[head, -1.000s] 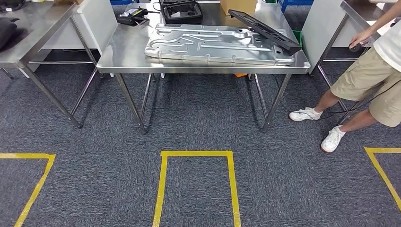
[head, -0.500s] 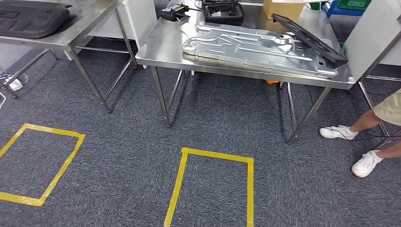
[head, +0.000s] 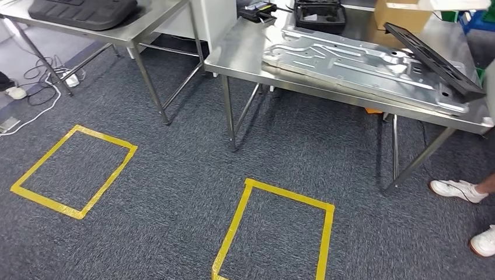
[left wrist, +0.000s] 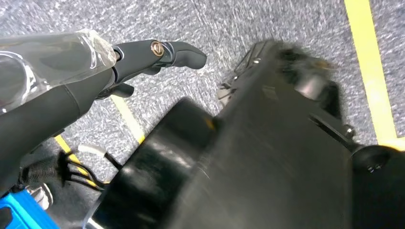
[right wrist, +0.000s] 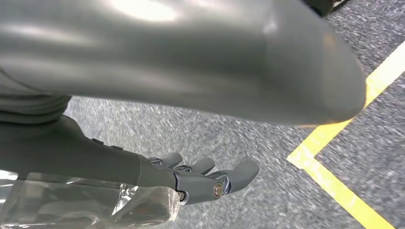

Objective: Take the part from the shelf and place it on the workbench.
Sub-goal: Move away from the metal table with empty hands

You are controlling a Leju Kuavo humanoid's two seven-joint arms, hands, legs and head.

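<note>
View swung left since a second ago: robot turning. Both hands, left hand (left wrist: 143, 55) and right hand (right wrist: 210, 179), hang empty over carpet (head: 175, 175), fingers loose; part not fetched.

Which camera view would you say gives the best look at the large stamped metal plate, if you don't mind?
The head view: the metal plate lies flat on the steel table, nearly all visible, a black frame leaning across its far end. Both wrist views point down at carpet and yellow tape instead.

Both arms hang down; left hand (left wrist: 119, 67) and right hand (right wrist: 200, 179) empty, fingers (right wrist: 239, 174) loosely extended, holding nothing.
</note>
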